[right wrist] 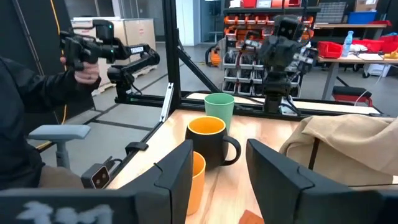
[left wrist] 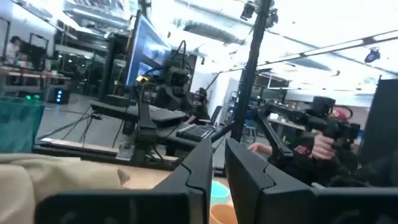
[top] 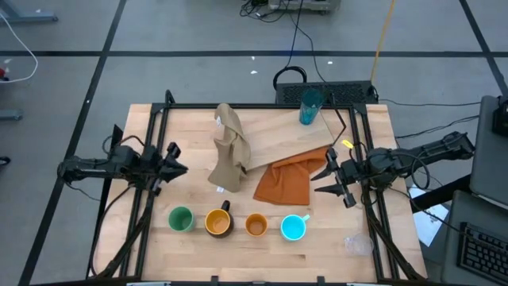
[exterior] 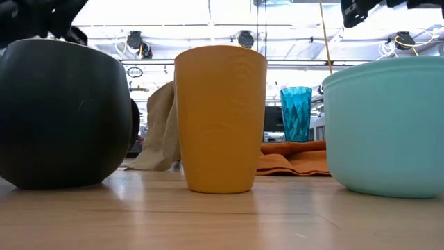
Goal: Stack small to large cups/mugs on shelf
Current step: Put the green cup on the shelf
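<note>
Found the teal tumbler (top: pixel 310 107) upright on the far right end of the shelf (top: pixel 278 137), the only vessel there. Counted four more in a row along the near edge of the table (top: pixel 159 254), left to right: the light green cup (top: pixel 181 218), the yellow mug (top: pixel 218 223) with its dark handle turned to the far side, the small orange cup (top: pixel 255 226) and the bright cyan mug (top: pixel 294 228), each standing apart from its neighbour. Spotted the tiny clear glass (top: pixel 357 242) alone, further right and slightly nearer. Noted the tan cloth (top: pixel 230 147) heaped at the shelf's left end and the orange cloth (top: pixel 286 183) spilling from the shelf's near edge toward the row. Saw the left gripper (top: pixel 173 161) at the left side, well apart from the cups, fingers a narrow slit apart and empty. Saw the right gripper (top: pixel 324 176) beside the orange cloth, far of the cyan mug, fingers clearly parted and empty. Judged the step as choosing and reaching for the next vessel, with no stack yet begun. Reckoned the right gripper better placed for the cyan mug or the glass. Advised coming down from above, taking one wall of the rim between the fingers, lifting straight to avoid knocking neighbours, and clearing both cloths on the way to the shelf.
</note>
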Motion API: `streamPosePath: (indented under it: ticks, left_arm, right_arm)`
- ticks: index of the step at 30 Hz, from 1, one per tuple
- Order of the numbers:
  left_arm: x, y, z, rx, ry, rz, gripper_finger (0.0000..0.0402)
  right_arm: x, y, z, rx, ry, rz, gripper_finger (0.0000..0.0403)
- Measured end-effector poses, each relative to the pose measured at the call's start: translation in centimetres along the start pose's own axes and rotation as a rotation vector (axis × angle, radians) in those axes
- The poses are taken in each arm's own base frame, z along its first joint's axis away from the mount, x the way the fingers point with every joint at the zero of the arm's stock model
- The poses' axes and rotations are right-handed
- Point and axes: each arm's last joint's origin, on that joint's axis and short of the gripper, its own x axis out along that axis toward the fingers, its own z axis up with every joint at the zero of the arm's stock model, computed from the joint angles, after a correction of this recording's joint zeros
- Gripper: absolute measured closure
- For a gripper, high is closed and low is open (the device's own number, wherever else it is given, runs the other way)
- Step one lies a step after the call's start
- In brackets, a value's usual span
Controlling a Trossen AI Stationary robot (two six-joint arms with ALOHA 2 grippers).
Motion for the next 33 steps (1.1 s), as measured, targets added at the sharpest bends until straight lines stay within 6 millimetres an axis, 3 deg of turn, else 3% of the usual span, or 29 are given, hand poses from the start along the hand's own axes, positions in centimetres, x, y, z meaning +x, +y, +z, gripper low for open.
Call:
streamPosePath:
  ticks: [6,10,16,21,29,33]
  left_arm:
    - [1.8,-1.8,5.0,0.171,-0.025,-0.077,0.0355]
    - [4.2,-2.6,6.9,0.239,0.111,-0.089,0.0355]
    - [7.1,-2.8,6.2,0.143,0.399,-0.080,0.0355]
    - [8.6,-3.0,6.7,0.067,0.516,-0.083,0.0355]
    - [9.2,-2.9,6.3,-0.106,0.773,0.029,0.0351]
    - [9.0,-2.8,5.8,-0.244,0.905,0.155,0.0303]
  right_arm:
    - [0.0,0.0,0.3,-0.001,-0.035,0.002,0.0261]
    - [0.0,0.0,0.6,-0.004,-0.060,0.002,0.0261]
    - [0.0,0.0,0.6,-0.025,-0.059,0.001,0.0261]
    - [0.0,0.0,0.6,-0.030,-0.059,0.001,0.0261]
    - [0.0,0.0,0.6,-0.029,-0.058,0.001,0.0261]
    - [0.0,0.0,0.6,-0.028,-0.058,-0.002,0.0261]
